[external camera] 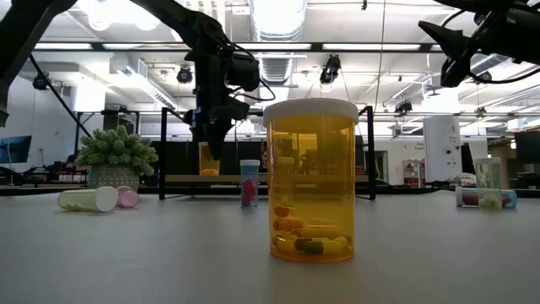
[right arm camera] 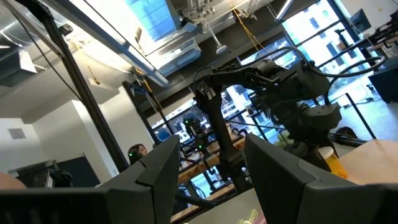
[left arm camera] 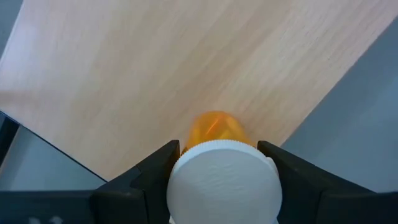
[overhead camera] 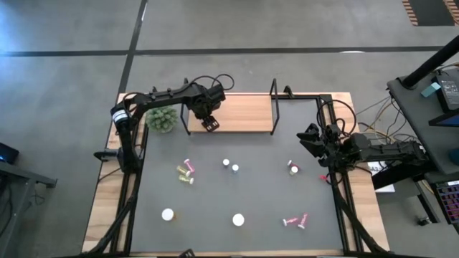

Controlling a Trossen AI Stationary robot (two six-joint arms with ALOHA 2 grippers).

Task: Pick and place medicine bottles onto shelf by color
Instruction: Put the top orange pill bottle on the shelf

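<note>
Right, our left gripper [overhead camera: 209,123] is clamped on an orange bottle [left arm camera: 214,128] by its white cap, holding it over the near-left end of the shelf [overhead camera: 244,115], whose board looks bare otherwise. Our right gripper [overhead camera: 310,136] waits with its fingers apart, raised at the table's right edge. By our reckoning we're only at the first placement, with the rest still on the mat [overhead camera: 215,193]: the pink pair [overhead camera: 295,221], the big orange bottle [external camera: 310,180] and the others.

Orange bottle's white ribbed cap [left arm camera: 224,182]: cut off by the left wrist picture's edge.
Small scattered white-capped bottles [overhead camera: 186,170]: contents too small to tell from overhead.
</note>
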